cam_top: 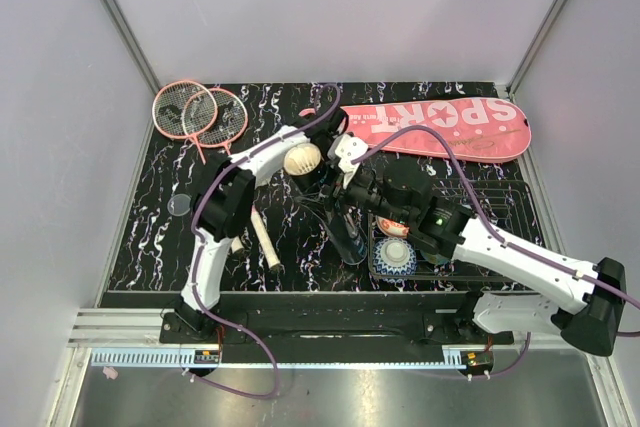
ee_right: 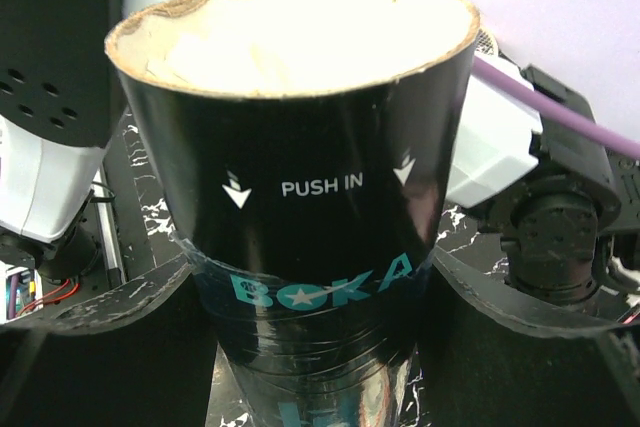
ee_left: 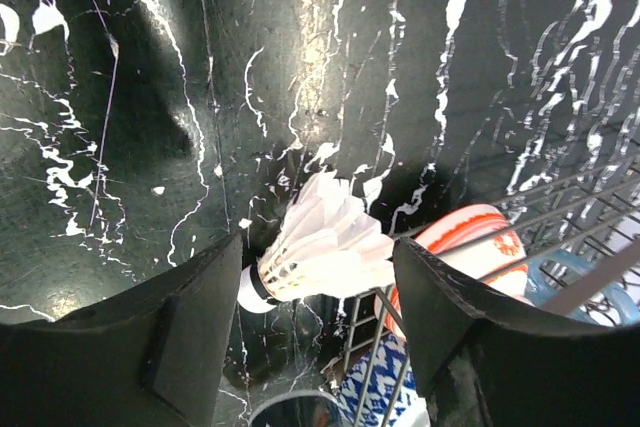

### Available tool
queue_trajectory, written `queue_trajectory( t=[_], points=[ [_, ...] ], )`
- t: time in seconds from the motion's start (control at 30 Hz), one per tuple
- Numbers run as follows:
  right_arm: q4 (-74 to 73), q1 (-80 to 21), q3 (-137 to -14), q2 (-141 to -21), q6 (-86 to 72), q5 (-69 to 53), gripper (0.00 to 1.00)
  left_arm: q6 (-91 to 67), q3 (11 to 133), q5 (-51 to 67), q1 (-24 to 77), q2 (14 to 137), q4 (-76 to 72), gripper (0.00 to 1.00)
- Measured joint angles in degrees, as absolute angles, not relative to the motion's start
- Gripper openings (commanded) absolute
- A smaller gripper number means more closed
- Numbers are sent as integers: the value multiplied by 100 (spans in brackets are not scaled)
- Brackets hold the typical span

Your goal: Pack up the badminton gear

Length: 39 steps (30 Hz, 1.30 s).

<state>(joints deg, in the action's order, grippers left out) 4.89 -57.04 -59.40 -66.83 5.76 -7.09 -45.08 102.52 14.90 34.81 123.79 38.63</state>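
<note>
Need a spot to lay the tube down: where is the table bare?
Bare: the far strip between rackets and pink cover; the near strip between white handle and wire basket. Crowded: the centre, where left gripper holds a shuttlecock and right gripper the tube.

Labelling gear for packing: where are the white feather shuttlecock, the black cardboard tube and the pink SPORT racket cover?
white feather shuttlecock (ee_left: 325,237), left wrist view, on its feather skirt.
black cardboard tube (ee_right: 300,217), right wrist view, on its printed wall.
pink SPORT racket cover (cam_top: 470,115), top external view, on its lettering.
</note>
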Motion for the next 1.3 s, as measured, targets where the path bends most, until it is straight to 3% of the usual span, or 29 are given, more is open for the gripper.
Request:
queue_trajectory(
  t=[0.2,0.33,0.47,0.6,0.67,1.0,1.3],
  points=[
    [543,-5704,-5811,-6438,598,-709,36,-4504,10630,1087,3708,12776,4241,70],
    [587,-5704,-5664,-6333,596,-709,36,-4491,10728,972,3826,12951,4359,60],
    [576,-5704,-5627,-6300,596,-705,36,-4445,10728,823,3892,12986,4486,44],
    [593,-5704,-5623,-6281,591,-705,36,-4407,10720,676,3911,12986,4517,11],
    [611,-5704,-5623,-6281,582,-705,35,-4410,10700,617,3911,12975,4519,2],
    [655,-5704,-5623,-6525,582,-705,35,-4150,10020,213,3505,11732,4584,0],
    [851,-5516,-6543,-8077,825,-1081,30,-3656,9109,-296,1175,8200,4543,0]
  ],
)
